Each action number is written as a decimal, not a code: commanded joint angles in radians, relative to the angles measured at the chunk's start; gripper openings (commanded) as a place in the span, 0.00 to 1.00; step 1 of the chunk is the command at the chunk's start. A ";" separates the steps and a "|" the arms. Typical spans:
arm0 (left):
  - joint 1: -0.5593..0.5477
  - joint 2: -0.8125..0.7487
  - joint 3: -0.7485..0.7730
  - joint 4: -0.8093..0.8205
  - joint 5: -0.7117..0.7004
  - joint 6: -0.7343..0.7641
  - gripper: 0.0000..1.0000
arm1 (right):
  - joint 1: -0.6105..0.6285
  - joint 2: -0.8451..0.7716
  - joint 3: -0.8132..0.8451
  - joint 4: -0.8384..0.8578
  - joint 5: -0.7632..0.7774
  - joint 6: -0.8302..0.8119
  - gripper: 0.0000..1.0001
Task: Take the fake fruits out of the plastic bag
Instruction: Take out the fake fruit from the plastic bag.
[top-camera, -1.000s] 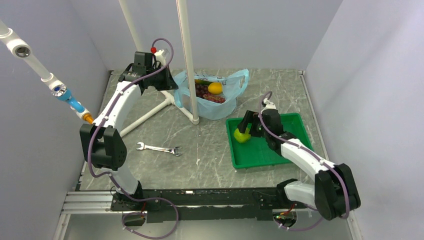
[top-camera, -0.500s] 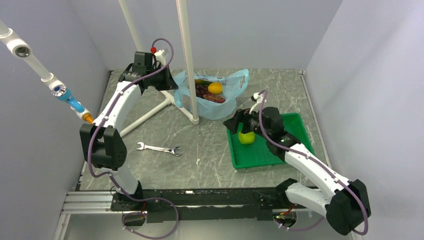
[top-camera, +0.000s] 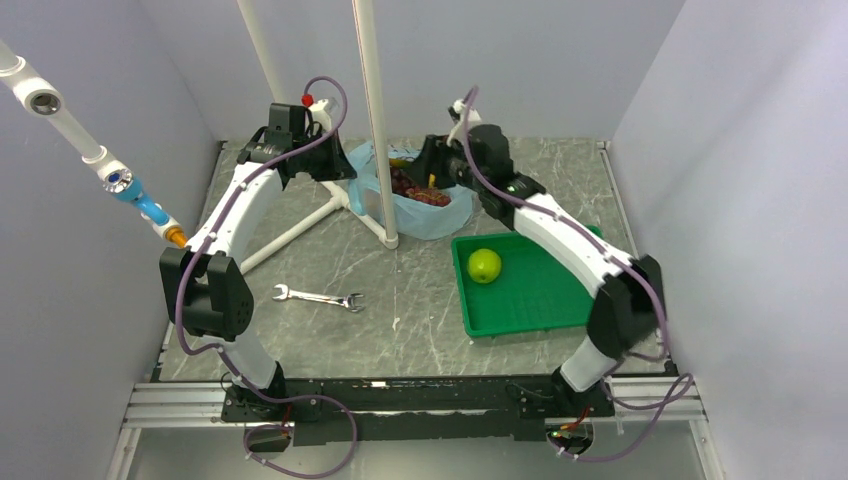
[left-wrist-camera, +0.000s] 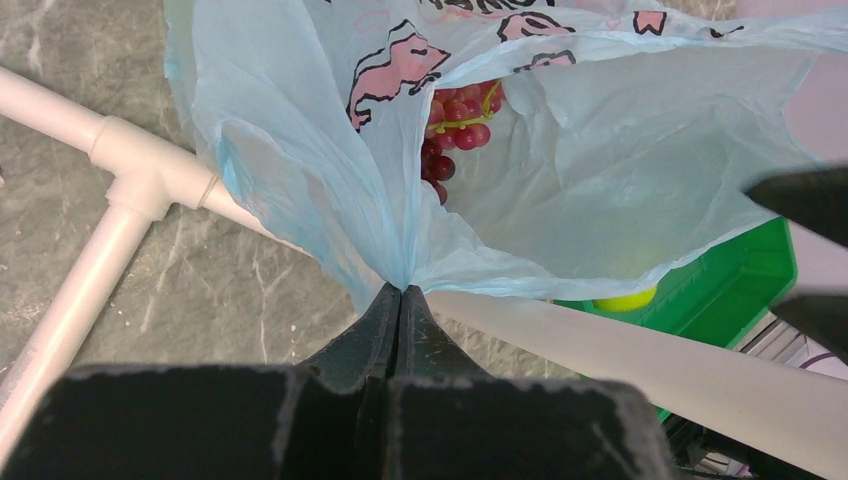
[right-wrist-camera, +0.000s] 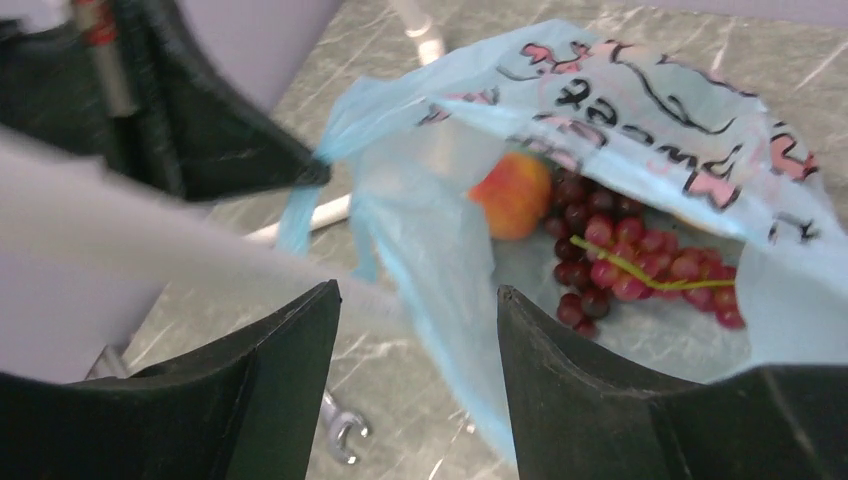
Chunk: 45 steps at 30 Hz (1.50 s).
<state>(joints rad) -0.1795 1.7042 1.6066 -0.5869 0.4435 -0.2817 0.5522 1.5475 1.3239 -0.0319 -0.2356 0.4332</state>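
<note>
The light-blue plastic bag (top-camera: 425, 212) lies at the back middle of the table, mouth open. My left gripper (left-wrist-camera: 402, 292) is shut on the bag's edge (left-wrist-camera: 330, 190) and holds it up. Inside the bag I see a dark red grape bunch (right-wrist-camera: 640, 265) and a peach (right-wrist-camera: 512, 195). The grapes also show in the left wrist view (left-wrist-camera: 455, 130). My right gripper (right-wrist-camera: 418, 292) is open and empty, hovering over the bag's mouth (top-camera: 432, 168). A green apple (top-camera: 485, 265) lies in the green tray (top-camera: 540, 300).
A white pipe post (top-camera: 372, 110) stands in front of the bag, with pipe legs (top-camera: 300, 228) on the table. A metal wrench (top-camera: 318, 297) lies at front left. Grey walls enclose the table.
My right gripper let go of the green apple in the tray, then swung back and left over the bag's mouth. The left arm has not moved.
</note>
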 joint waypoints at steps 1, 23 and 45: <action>-0.006 -0.046 -0.002 0.031 0.011 0.007 0.00 | -0.002 0.185 0.219 -0.168 0.122 -0.029 0.61; -0.007 -0.045 -0.004 0.036 0.024 0.001 0.00 | 0.003 0.659 0.420 -0.092 0.359 0.012 0.97; -0.016 -0.033 -0.007 0.037 0.023 0.002 0.00 | 0.062 0.862 0.525 -0.179 0.435 -0.075 0.52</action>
<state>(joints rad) -0.1879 1.7042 1.6024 -0.5835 0.4480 -0.2825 0.6186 2.3703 1.8156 -0.1650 0.2001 0.3775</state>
